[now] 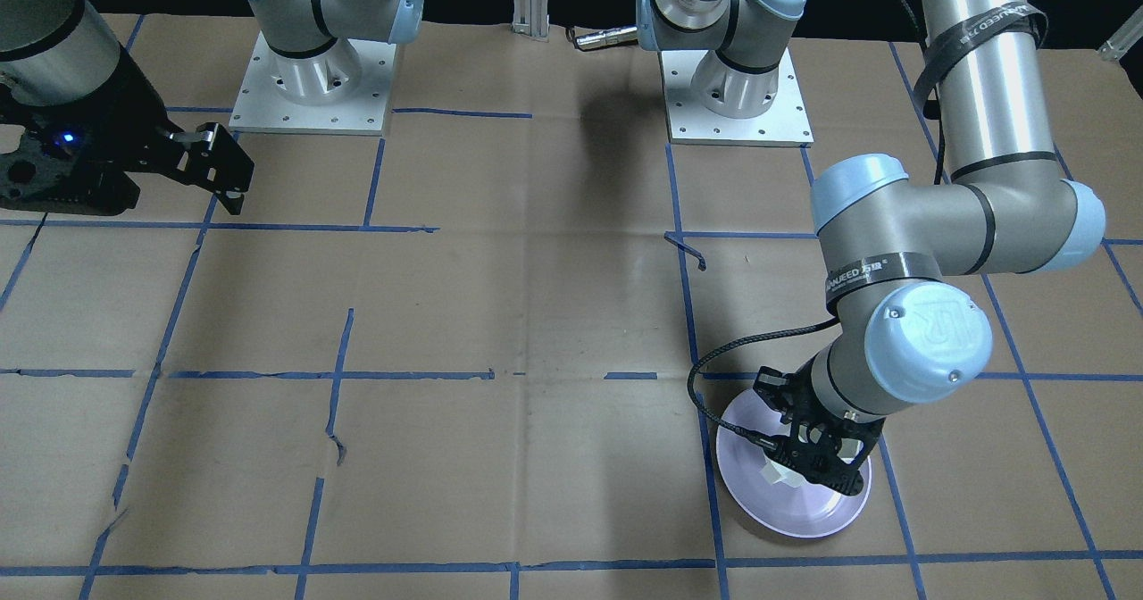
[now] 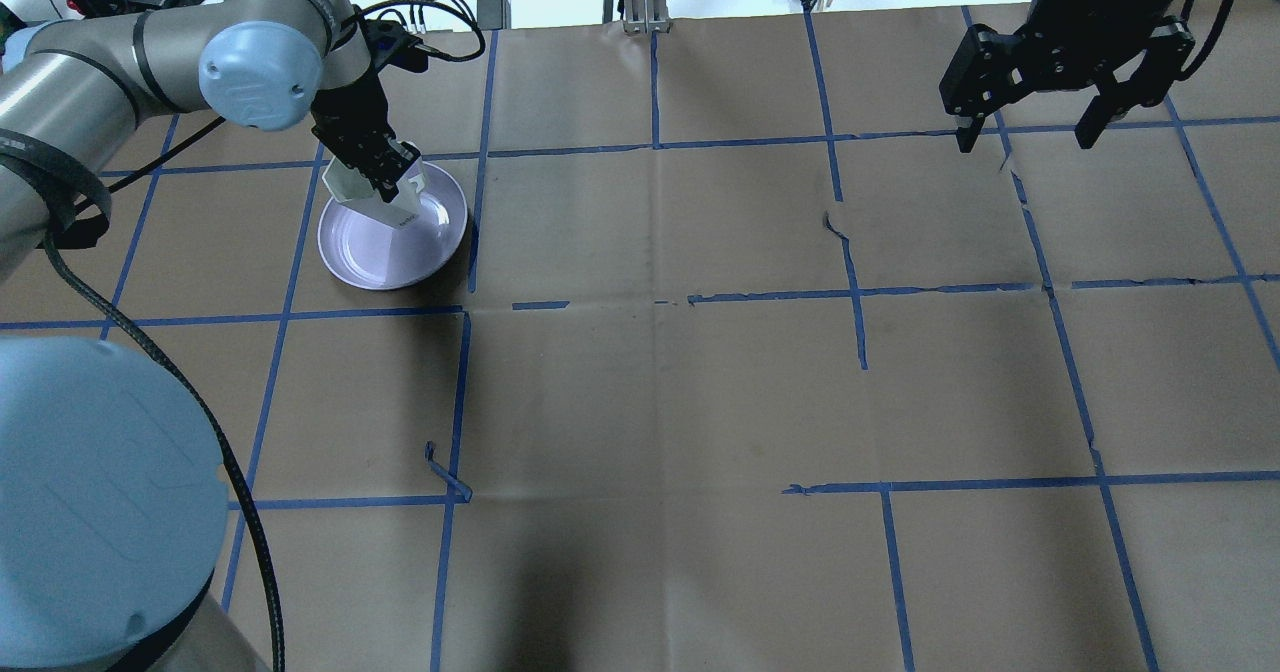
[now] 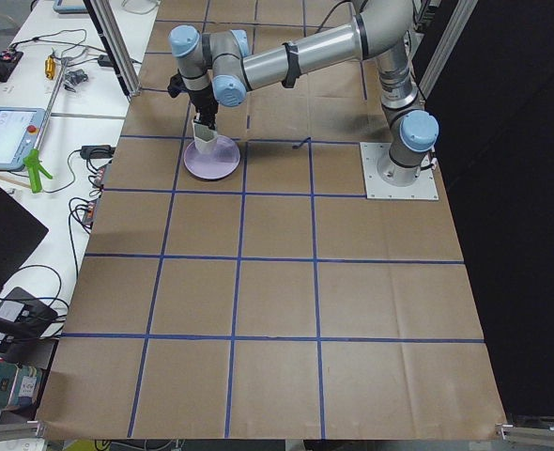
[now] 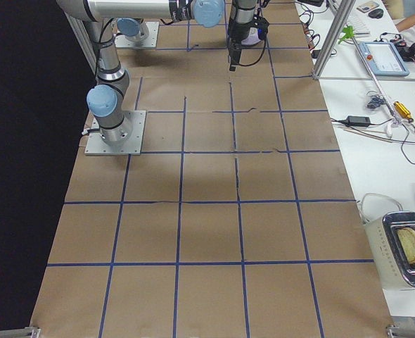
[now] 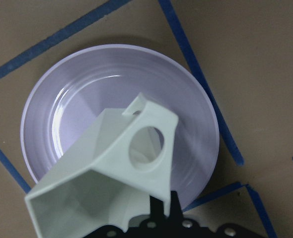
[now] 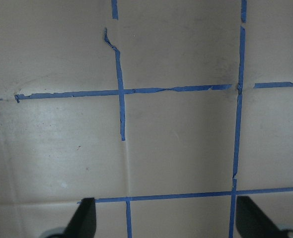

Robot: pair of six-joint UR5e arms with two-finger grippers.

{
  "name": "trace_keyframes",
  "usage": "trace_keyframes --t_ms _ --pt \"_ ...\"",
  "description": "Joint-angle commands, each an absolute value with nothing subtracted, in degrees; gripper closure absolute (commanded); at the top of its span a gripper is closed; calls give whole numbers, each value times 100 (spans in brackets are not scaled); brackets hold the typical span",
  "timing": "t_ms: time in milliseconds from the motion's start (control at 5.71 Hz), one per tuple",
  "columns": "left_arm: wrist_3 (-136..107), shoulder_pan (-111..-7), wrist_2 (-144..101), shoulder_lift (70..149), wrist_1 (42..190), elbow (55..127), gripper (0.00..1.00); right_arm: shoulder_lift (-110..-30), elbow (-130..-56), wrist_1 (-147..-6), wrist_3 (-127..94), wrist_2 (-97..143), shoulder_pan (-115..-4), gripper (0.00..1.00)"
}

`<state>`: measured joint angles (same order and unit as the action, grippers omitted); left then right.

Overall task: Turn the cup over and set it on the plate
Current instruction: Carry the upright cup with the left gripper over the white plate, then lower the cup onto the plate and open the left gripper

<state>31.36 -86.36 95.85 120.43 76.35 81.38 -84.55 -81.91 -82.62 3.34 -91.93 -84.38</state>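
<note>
The white faceted cup (image 5: pixel 102 173) is in my left gripper (image 2: pixel 372 174), which is shut on it. The cup is tilted, its open rim toward the wrist camera and its base pointing down at the plate (image 5: pixel 87 84). Its blocky handle (image 5: pixel 149 144) shows a round hole. The pale lavender plate (image 2: pixel 375 252) lies on the table under the cup (image 2: pixel 385 202). I cannot tell whether cup and plate touch. From the front the cup (image 1: pixel 775 473) is mostly hidden by the left gripper (image 1: pixel 817 457) over the plate (image 1: pixel 804 515). My right gripper (image 2: pixel 1025 137) is open and empty, far from them.
The table is brown paper with a blue tape grid (image 2: pixel 860 292). The two arm bases (image 1: pixel 308 82) stand at the robot's side. The right wrist view shows only paper and tape between the open fingers (image 6: pixel 84 220).
</note>
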Motion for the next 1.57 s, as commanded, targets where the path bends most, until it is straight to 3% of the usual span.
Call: trace_keyframes --t_ms 0,350,1400 --pt "3129 -8666 9685 12129 7690 8296 94 -8455 -8191 -8262 334 -9193 -8438 0" --pt "3085 -8666 9677 12120 7751 8306 2 -8455 -8191 -8262 334 -9193 -8438 0" --pt "1020 -8736 9203 9506 9209 8208 1 -8455 -8191 -8270 334 -9193 -8438 0"
